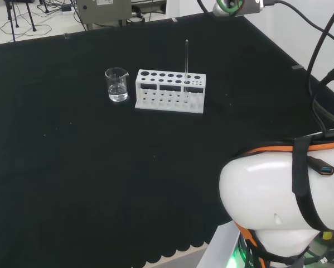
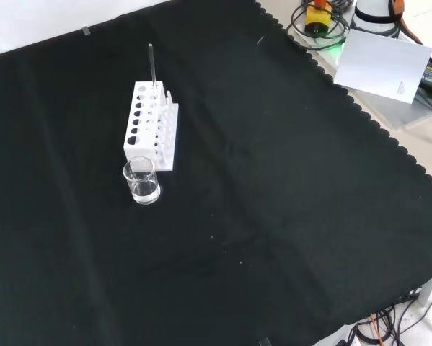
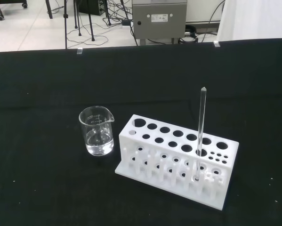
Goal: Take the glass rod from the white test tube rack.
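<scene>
A thin clear glass rod (image 1: pixel 186 61) stands upright in a hole near the right end of the white test tube rack (image 1: pixel 170 91) in the head view. In the front view the rod (image 2: pixel 152 66) rises from the far end of the rack (image 2: pixel 151 126). The wrist view looks at the rod (image 3: pixel 200 127) and the rack (image 3: pixel 178 160) from a distance across the black cloth.
A small clear glass beaker (image 1: pixel 116 85) with a little clear liquid stands just left of the rack in the head view and nearer than the rack (image 2: pixel 141 181) in the front view. The arm's white link (image 1: pixel 284 195) rises at the head view's lower right.
</scene>
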You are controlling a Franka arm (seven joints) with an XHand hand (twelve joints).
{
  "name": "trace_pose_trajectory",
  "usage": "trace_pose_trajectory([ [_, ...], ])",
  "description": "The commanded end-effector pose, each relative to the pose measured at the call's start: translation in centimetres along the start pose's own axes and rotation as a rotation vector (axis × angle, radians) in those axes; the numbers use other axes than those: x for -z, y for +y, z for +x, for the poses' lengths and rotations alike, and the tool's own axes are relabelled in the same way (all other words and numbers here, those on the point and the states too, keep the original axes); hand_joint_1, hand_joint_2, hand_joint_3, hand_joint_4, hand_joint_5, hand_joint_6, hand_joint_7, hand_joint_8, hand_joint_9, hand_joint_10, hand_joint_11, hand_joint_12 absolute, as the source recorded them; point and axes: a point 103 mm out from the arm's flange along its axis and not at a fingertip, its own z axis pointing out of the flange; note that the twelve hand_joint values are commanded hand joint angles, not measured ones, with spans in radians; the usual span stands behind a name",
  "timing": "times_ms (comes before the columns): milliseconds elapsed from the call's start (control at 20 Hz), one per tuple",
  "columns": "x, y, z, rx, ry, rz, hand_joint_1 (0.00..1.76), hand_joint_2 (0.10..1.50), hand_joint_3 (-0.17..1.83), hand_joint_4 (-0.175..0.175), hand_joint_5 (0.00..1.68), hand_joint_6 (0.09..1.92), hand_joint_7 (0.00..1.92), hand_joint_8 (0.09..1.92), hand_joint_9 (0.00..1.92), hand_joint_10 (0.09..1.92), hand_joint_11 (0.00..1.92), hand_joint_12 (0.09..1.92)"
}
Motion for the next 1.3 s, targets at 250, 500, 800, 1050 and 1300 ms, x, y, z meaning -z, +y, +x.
trace_pose_trajectory([
  [250, -0.1, 0.1, 0.0, -0.002, -0.017, -0.003, 0.52, 0.95, 0.49, -0.141, 0.05, 0.09, 0.01, 0.58, 0.02, 0.91, 0.01, 1.43],
  [500, -0.4, 1.1, 0.3, 0.008, -0.02, -0.004, 0.51, 0.96, 0.47, -0.139, 0.05, 0.09, 0.0, 0.6, 0.01, 0.93, 0.0, 1.44],
  [800, -1.4, 4.7, 0.9, 0.037, -0.02, -0.007, 0.51, 0.97, 0.45, -0.141, 0.09, 0.09, 0.0, 0.8, 0.19, 0.95, 0.06, 1.48],
  [1050, -1.9, 7.8, 0.5, 0.066, -0.014, -0.001, 0.51, 0.97, 0.45, -0.143, 0.1, 0.09, 0.02, 0.92, 0.3, 0.95, 0.12, 1.48],
  [1300, -2.7, 10.7, -0.5, 0.069, -0.009, -0.006, 0.51, 0.97, 0.45, -0.148, 0.12, 0.09, 0.1, 0.97, 0.4, 0.95, 0.17, 1.47],
])
